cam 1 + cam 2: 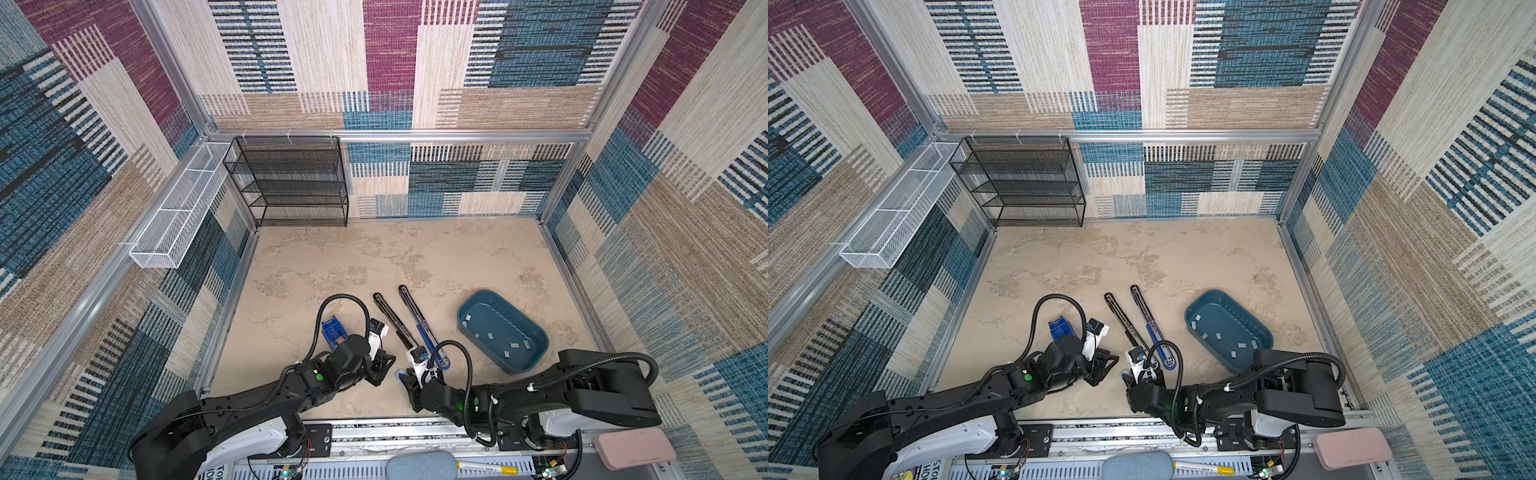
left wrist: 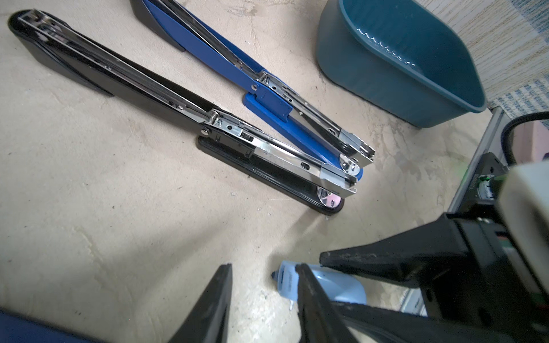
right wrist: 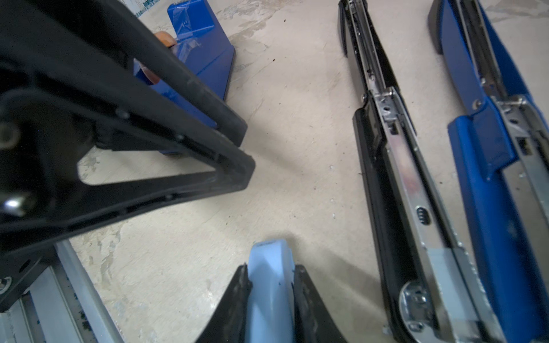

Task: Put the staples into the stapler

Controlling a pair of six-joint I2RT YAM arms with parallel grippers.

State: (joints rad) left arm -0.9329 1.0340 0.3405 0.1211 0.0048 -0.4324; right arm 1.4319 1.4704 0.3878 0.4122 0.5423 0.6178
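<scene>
Open and waiting: black stapler, blue stapler
With staples in the teal bin, right claw grips a light-blue plastic piece, left claw gapes empty; pinch one strip by its long edges.

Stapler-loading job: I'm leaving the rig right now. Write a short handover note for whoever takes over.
Left gripper: open, empty, low over the beige table.
Right gripper: closed on a small pale-blue plastic piece, beside the staplers' nearest ends.
Staples: flat light-grey metal strips lying loose in the teal plastic tub, right of the staplers.
Long black stapler and long blue stapler lie side by side, both swung open.
Done: staplers opened. Left: no strip picked yet; fetch one, seat it in a magazine, close.
</scene>
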